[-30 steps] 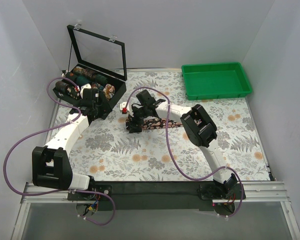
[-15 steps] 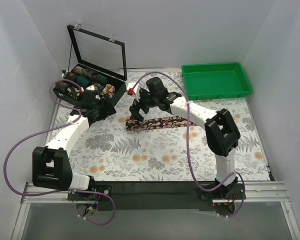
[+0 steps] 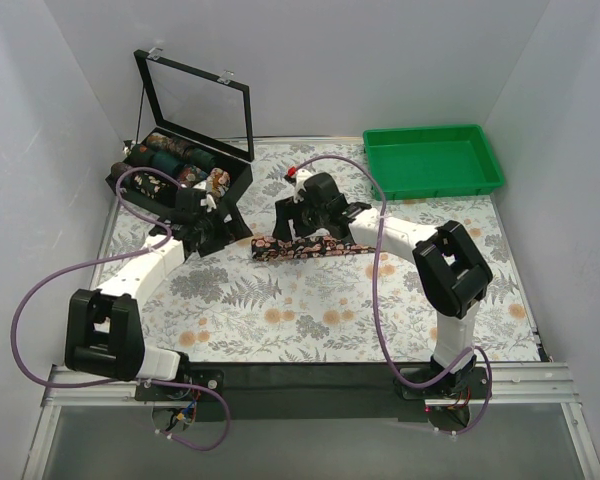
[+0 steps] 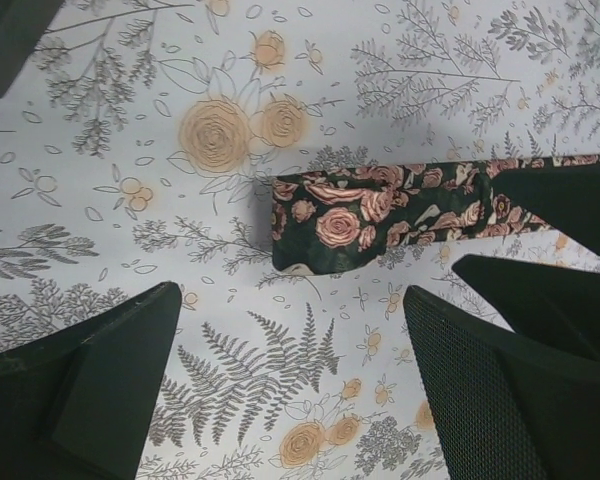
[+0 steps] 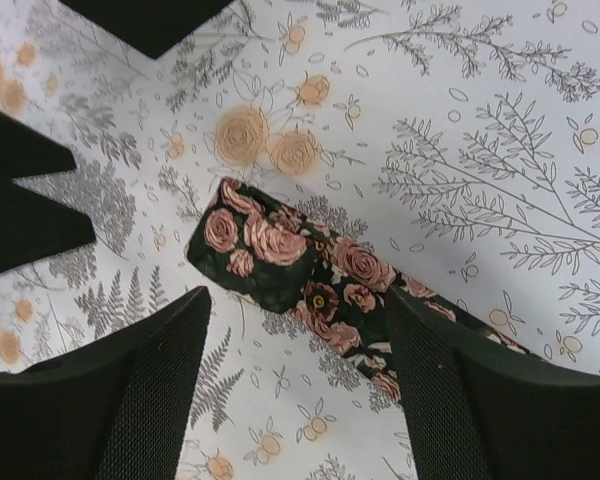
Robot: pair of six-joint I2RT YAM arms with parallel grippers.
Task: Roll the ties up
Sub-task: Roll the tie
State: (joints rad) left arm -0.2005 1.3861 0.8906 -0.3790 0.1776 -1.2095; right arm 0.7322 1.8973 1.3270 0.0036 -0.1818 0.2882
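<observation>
Landmark: an open black box (image 3: 232,188) with its clear lid raised, at the back left of the table.
Rolled ties (image 3: 175,155): a row of dark and teal rolls is seen packed inside the box.
Flat tie (image 3: 310,246): one dark tie with pink-orange roses is laid out as a strip on the floral table covering (image 3: 280,310). It lies just right of the box's front corner and stretches away from the box. The end nearest the box appears doubled over.
Left gripper (image 3: 220,224): it is held just in front of the box, pointed down near the tie's box-side end. Its jaws are spread wide and released, with nothing between them. In the left wrist view the tie (image 4: 380,215) is seen just beyond the fingertips of the left gripper (image 4: 290,292).
Right gripper (image 3: 292,226): it is poised to the right of the box, over the same end of the tie. In the right wrist view the right gripper (image 5: 298,295) has its jaws parted on either side of the tie (image 5: 300,265), which is not grasped.
Green tray (image 3: 435,131): it is set well to the right of the box, along the back edge.
</observation>
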